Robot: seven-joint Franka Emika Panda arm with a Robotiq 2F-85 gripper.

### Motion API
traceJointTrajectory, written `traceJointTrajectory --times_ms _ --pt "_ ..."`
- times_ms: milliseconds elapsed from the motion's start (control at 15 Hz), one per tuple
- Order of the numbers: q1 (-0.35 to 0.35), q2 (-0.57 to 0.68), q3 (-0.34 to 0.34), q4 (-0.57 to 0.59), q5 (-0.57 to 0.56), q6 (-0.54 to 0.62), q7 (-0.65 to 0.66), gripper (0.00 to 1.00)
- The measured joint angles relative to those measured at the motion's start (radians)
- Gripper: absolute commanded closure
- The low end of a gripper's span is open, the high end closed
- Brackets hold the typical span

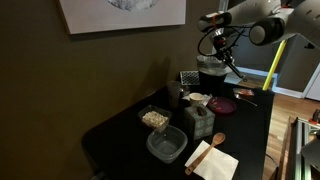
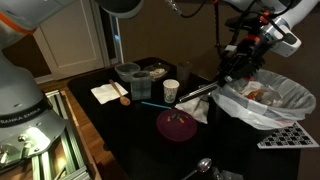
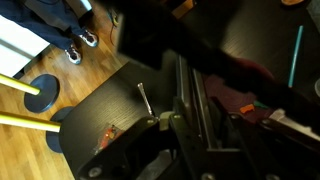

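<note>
My gripper hangs above the far side of the black table, next to a bin lined with a white bag. It is shut on a long metal utensil, perhaps tongs, which slants down toward a white cup and a purple plate. In an exterior view the gripper is above the bin. The wrist view shows the utensil running between the jaws of the gripper; its far end is hidden in the dark.
On the table stand a grey block-like object, a clear container with food, an empty clear container, a black-and-white checkered board and a napkin with a wooden spoon. A turquoise stick and a metal spoon lie nearby.
</note>
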Motion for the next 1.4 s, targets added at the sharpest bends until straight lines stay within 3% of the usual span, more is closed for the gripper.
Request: traceJointTrajectory --times_ms 200,267,333,400,600,667,733,800,867,1400 --pt "-0.005 0.023 0.000 0.040 -0.002 -0.022 0.001 0.95" --pt "-0.006 0.031 0.000 0.053 -0.004 -0.030 0.001 0.90" --pt "-0.007 0.039 0.000 0.066 -0.006 -0.038 0.002 0.73" --pt "-0.007 0.046 0.001 0.078 -0.008 -0.044 0.002 0.63" --pt "-0.010 0.068 0.001 0.118 -0.014 -0.064 0.007 0.53" --pt "-0.011 0.076 0.001 0.130 -0.017 -0.067 0.008 0.79" --pt "-0.012 0.085 0.001 0.142 -0.020 -0.069 0.009 0.72" --pt "-0.013 0.092 0.001 0.152 -0.022 -0.069 0.010 0.88" --pt "-0.013 0.099 0.002 0.161 -0.024 -0.072 0.011 0.95" --pt "-0.013 0.113 0.004 0.187 -0.035 -0.088 0.026 0.94"
